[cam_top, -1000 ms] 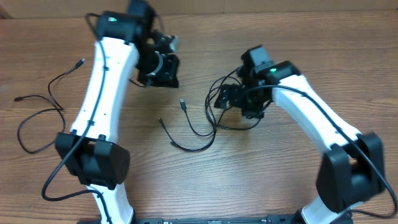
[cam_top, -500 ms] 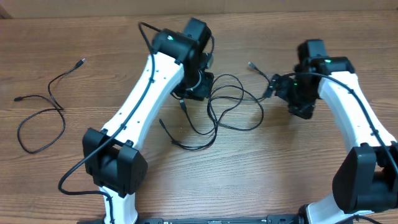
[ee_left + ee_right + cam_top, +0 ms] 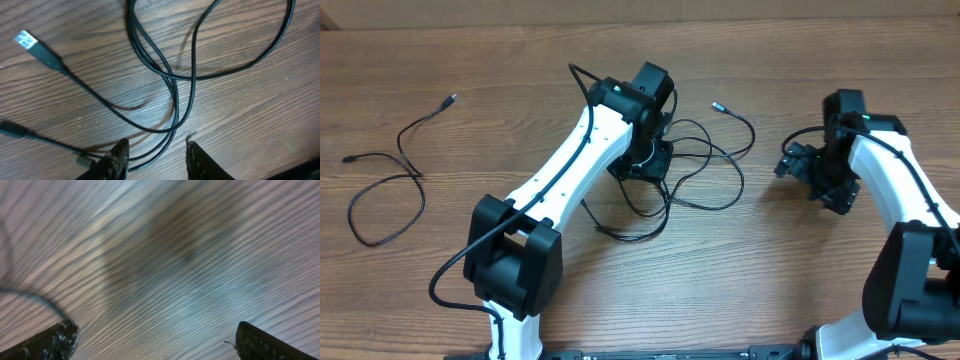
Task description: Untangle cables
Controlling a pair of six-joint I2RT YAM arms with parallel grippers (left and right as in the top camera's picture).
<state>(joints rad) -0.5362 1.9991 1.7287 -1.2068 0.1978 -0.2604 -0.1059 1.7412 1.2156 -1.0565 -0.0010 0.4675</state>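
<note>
Left claw (image 3: 156, 149) at a narrow gap, right claw (image 3: 156, 332) wide apart.

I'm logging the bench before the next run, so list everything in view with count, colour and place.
table: one, brown wood, under everything.
tangled cables: several, count unclear, black, table centre.
loose cable: apparently one, black, far left, apart from the tangle.
left arm: one, white, reaching over the tangle.
right arm: one, white, right of the tangle.
left gripper: one, black fingers, open over the tangle.
right gripper: one, black fingers, open, empty.
</note>
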